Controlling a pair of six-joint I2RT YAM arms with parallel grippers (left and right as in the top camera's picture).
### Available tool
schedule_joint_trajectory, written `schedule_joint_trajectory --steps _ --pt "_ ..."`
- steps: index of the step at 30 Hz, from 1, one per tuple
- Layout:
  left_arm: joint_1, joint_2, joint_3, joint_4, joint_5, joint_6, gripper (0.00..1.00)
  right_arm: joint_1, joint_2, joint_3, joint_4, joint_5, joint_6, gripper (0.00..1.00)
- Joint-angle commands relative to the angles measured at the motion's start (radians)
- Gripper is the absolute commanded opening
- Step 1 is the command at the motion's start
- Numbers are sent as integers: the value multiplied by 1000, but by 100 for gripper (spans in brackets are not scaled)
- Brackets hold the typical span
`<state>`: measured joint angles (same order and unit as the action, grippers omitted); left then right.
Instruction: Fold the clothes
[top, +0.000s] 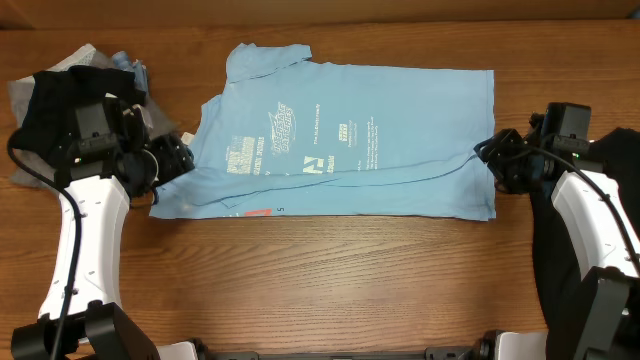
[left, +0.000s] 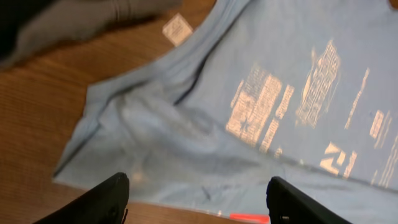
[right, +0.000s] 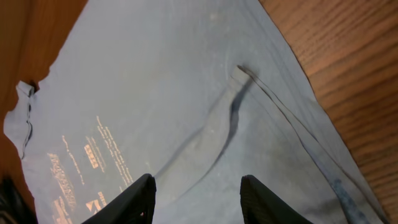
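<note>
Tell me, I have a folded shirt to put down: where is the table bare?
Bare table runs along the blue shirt's near edge, between left arm and right arm; a narrower strip lies beyond its far edge. Crowded: the dark and grey pile at far left, black cloth at right.

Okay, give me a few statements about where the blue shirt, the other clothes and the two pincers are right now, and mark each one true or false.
1. The light blue T-shirt lies on the table with its small white print facing up. True.
2. The left pincer is clamped on the shirt's edge. False: its fingers stand wide apart with nothing between them.
3. A heap of black and grey clothes sits at the left end of the table, beside the shirt. True.
4. The right pincer hangs over bare wood, away from the shirt. False: it is open directly above the blue cloth, near the shirt's right end.
</note>
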<state>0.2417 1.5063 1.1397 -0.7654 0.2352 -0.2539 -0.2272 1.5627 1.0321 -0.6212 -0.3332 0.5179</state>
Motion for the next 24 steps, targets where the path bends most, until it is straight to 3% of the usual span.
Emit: schedule_joint_trajectory --steps 1,6,24 --pt "-7 10 19 -77 23 46 71 4 1 13 -19 2 -35 49" --pt "-8 10 -37 -123 15 71 63 4 1 13 -48 2 -55 49" --pt "-8 10 -328 270 13 52 66 4 1 13 -88 2 -55 51"
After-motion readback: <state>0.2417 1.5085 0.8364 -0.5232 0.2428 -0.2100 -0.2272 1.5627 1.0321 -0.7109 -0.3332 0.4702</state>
